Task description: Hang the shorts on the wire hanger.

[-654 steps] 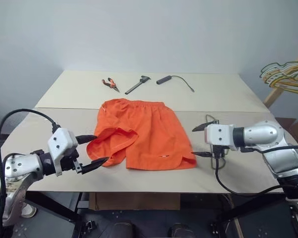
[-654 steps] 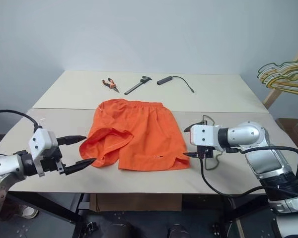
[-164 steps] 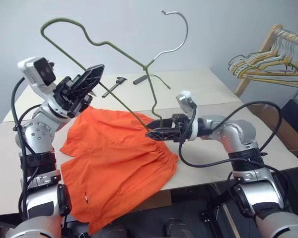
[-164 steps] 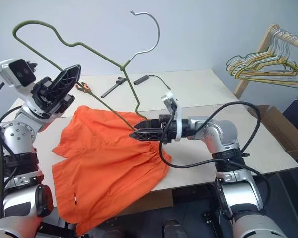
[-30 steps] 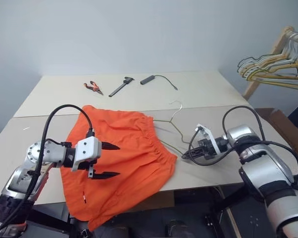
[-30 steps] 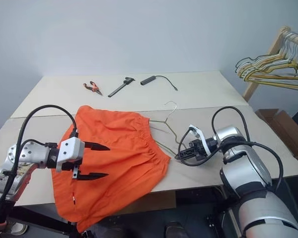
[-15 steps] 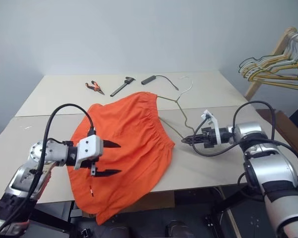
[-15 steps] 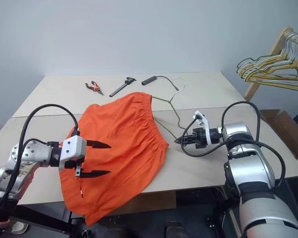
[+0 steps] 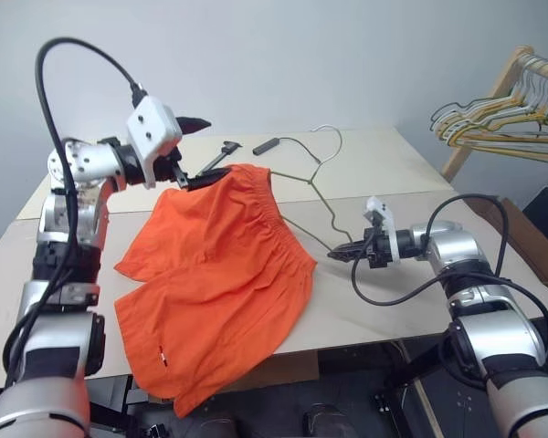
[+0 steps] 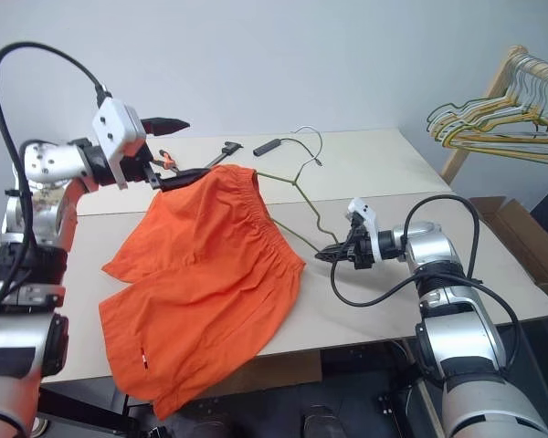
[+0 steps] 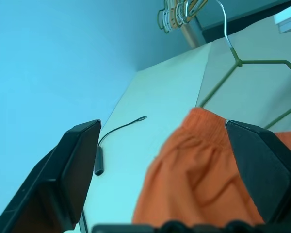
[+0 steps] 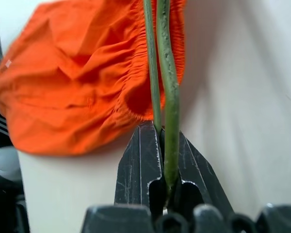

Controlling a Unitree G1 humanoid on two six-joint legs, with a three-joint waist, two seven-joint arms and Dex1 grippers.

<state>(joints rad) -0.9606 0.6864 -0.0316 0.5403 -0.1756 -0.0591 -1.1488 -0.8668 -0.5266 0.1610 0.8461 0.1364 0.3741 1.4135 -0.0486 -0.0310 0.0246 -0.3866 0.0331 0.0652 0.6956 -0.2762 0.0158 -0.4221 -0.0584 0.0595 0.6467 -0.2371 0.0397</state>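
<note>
Since a second ago, the left gripper (image 9: 184,151) has risen from over the shorts (image 9: 215,274) to above their waistband, fingers spread wide and empty. From the head views, the shorts drape over the table (image 9: 393,160) edge, threaded on the wire hanger (image 9: 312,192), whose hook rises beyond the waistband. Behind the shorts lie pliers (image 10: 166,159), a black tool (image 9: 221,154) and a cable (image 9: 276,143); a hanger bundle (image 9: 493,123) sits far right. Left wrist view: open fingers (image 11: 70,174) frame the waistband. Right wrist view: the right gripper (image 12: 161,145) is clamped on two hanger wires beside the shorts.
</note>
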